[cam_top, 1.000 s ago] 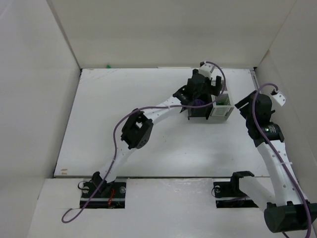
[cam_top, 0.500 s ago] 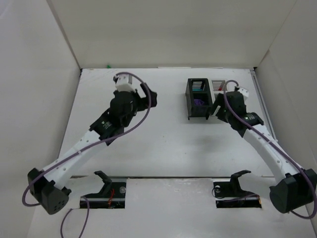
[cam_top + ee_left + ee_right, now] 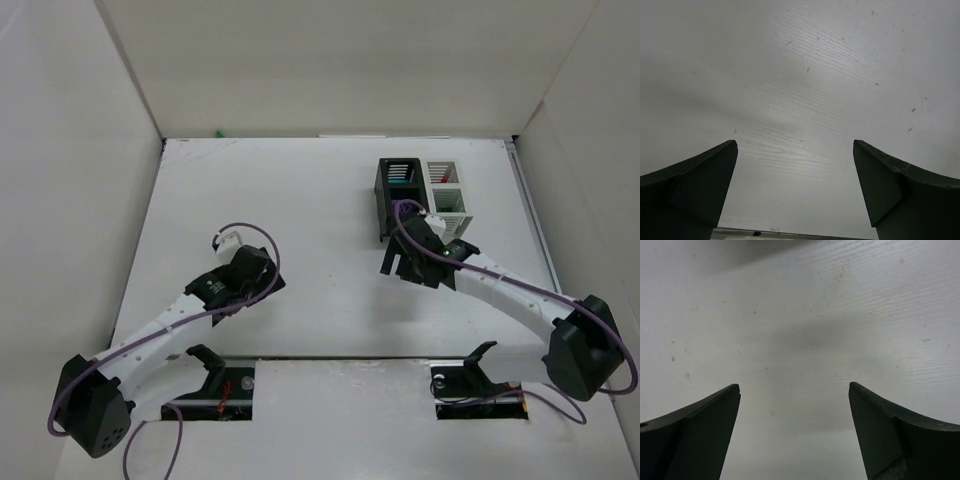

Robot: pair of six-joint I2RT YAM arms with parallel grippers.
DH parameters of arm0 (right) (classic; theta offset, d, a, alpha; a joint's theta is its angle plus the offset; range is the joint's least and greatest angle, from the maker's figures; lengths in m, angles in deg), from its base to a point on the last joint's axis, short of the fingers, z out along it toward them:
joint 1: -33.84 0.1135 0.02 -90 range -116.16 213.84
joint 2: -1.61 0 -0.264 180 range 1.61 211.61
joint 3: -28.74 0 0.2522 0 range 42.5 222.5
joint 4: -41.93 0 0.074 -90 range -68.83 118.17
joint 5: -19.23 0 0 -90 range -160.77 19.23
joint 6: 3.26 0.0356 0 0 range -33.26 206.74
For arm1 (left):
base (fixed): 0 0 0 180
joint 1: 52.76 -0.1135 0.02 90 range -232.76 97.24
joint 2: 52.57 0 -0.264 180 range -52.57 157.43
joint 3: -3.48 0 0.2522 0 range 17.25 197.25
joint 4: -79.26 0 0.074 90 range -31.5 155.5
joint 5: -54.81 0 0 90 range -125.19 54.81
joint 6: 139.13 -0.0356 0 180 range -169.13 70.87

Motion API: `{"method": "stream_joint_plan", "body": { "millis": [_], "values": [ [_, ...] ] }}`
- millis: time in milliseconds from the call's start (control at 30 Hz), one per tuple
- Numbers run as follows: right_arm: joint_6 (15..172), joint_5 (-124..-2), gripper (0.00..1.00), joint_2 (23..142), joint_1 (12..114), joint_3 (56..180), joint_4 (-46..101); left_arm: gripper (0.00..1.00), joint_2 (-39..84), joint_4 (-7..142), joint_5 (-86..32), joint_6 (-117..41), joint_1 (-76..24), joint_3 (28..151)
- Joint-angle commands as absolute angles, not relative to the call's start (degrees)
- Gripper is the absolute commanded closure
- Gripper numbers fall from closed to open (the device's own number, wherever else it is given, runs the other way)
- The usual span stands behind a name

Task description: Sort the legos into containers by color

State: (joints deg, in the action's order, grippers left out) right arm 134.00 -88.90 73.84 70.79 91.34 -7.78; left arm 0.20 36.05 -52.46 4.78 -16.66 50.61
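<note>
Containers (image 3: 446, 222) number two; left hand (image 3: 795, 147), right hand (image 3: 794, 387) gape.

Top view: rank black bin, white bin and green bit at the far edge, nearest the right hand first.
1. black bin, just beyond the right hand
2. white bin, beyond, further right
3. green bit, far-left back edge

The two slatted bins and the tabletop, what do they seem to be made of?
Black bin: probably moulded plastic, going by its even colour and its thin, regular slats. White bin: apparently the same, in white. Tabletop: a matte white board, perhaps painted or laminated wood. The wrist views show fine parallel grain lines and small specks on it.
</note>
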Motion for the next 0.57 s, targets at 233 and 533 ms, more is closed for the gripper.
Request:
{"method": "stream_joint_plan", "body": {
  "millis": [233, 533],
  "values": [
    [136.48, -88.62, 0.02, 75.00, 73.92, 90.31, -1.20, 0.00, 5.00, 36.94, -52.76, 5.63, -17.43, 52.58],
    [137.71, -90.11, 0.01, 72.19, 75.15, 87.58, 0.13, 0.00, 1.75, 36.94, -52.15, 6.67, -17.96, 50.82]
  ]
}}
